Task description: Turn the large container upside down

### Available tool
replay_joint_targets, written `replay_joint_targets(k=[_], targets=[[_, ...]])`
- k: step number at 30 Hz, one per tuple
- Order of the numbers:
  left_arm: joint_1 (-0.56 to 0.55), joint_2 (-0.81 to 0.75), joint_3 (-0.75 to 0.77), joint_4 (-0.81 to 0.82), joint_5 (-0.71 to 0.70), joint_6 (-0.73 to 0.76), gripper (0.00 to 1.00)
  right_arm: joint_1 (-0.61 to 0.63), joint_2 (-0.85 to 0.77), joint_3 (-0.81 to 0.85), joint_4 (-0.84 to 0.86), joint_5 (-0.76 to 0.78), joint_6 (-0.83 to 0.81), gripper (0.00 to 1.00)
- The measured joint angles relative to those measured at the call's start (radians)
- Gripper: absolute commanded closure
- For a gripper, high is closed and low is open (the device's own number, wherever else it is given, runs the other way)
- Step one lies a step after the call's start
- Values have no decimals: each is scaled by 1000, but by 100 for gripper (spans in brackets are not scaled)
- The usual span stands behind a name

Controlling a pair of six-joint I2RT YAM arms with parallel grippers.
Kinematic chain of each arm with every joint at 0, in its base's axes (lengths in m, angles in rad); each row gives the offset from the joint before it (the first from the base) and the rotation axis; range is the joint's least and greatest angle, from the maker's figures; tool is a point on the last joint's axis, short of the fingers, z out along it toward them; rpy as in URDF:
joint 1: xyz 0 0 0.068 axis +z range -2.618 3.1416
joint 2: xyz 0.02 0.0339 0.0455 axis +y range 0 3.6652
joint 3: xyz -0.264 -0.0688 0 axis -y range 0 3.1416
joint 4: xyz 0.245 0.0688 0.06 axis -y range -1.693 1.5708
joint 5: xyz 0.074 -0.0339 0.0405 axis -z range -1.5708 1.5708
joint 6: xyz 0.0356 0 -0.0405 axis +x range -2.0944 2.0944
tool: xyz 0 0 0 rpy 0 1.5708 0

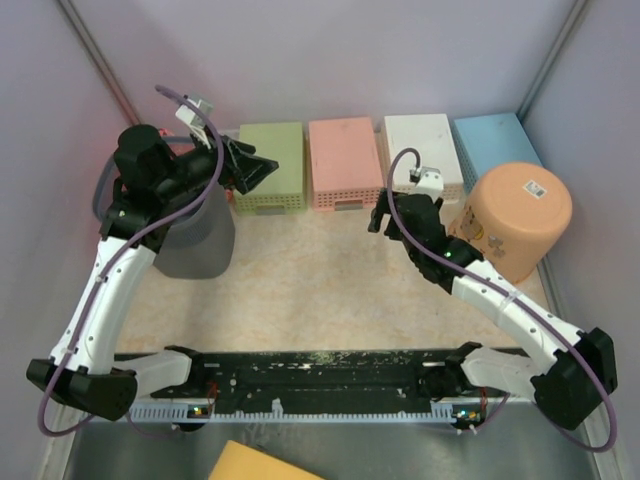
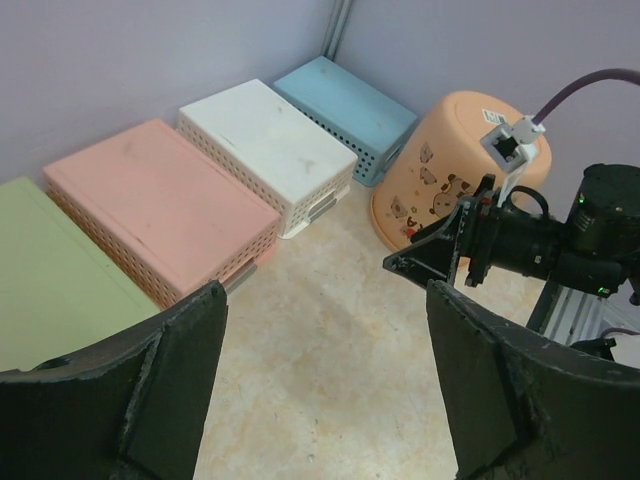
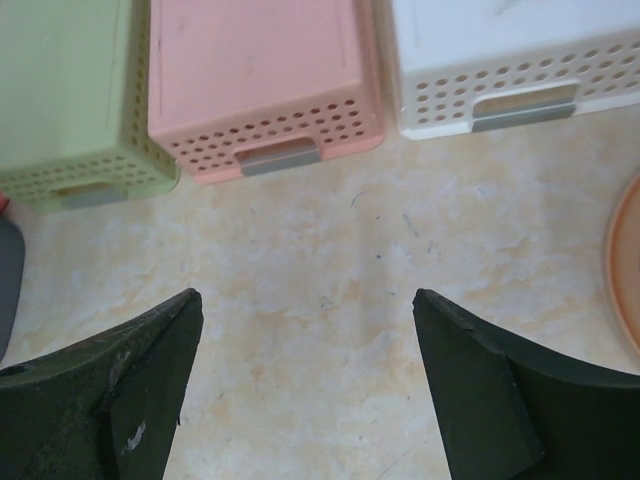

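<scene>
Large container: orange tub [image 1: 515, 215], far right of the table [image 1: 330, 290], just beside blue basket [image 1: 495, 140]; base with barcode sticker facing up.
Left hand [image 1: 252, 170]: spread wide, holding nothing, raised near green basket [image 1: 272, 160].
Right hand [image 1: 383, 215]: spread wide, empty, just left of tub, apart from it.
Progress: flip apparently done; whether rim sits flat, cannot tell.
Left to do: probably nothing beyond drawing arms away.

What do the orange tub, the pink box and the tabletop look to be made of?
Orange tub: looks like smooth moulded plastic, with printed cartoon figures and a barcode sticker. Pink box: likely matte plastic, with rows of moulded holes in its side. Tabletop: marbled beige, possibly laminate or stone; cannot tell which.
</scene>
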Motion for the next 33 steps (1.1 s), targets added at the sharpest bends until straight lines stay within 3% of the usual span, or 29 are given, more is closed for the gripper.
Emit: replay_joint_targets(k=[4,21,33], targets=[[-14,3,-10,-1,-17,16,1,0,-27,-8,0,85,0,14],[-48,157,-21,-72,-249,41,1,0,-20,42,-59,282,3,12],[-56,178,-21,-84,-380,19,1,0,-19,42,-69,328,2,12]])
